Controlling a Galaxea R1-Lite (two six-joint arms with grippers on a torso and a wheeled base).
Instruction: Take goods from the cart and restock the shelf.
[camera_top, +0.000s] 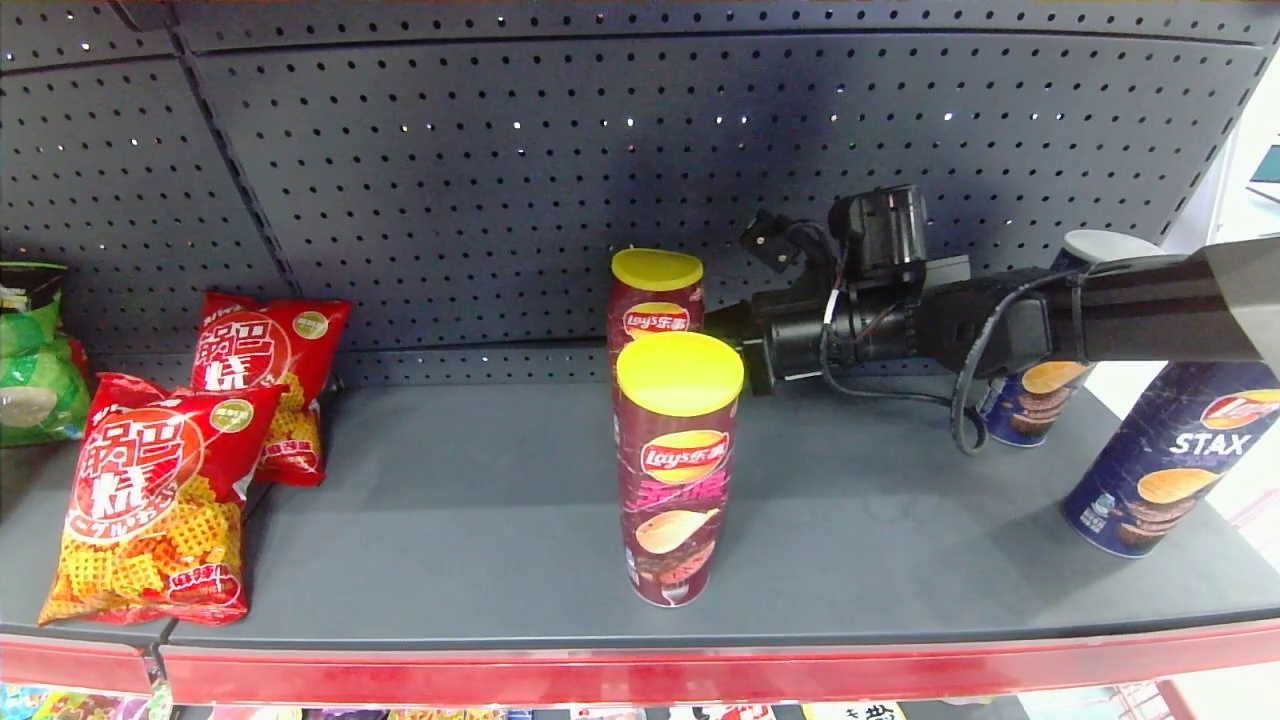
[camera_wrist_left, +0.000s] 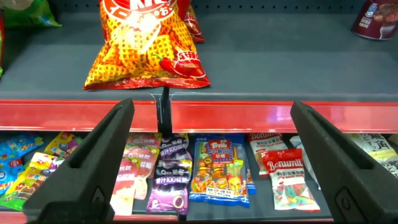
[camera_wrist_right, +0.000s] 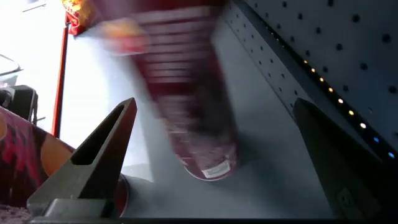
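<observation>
Two red cans (camera_top: 678, 470), two blue cans (camera_top: 1165, 460), two red bags (camera_top: 150, 500)

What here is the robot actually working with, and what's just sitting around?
In the job: right gripper, open by the rear red chip can; front red chip can; shelf.
Just there: blue chip cans, red snack bags, candy packs.

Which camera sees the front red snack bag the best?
The head view: the whole front red snack bag sits at the shelf's left, nothing covering it. The left wrist view catches its lower part, top cut off. The right wrist view has a far, blurry red scrap, perhaps it.
</observation>
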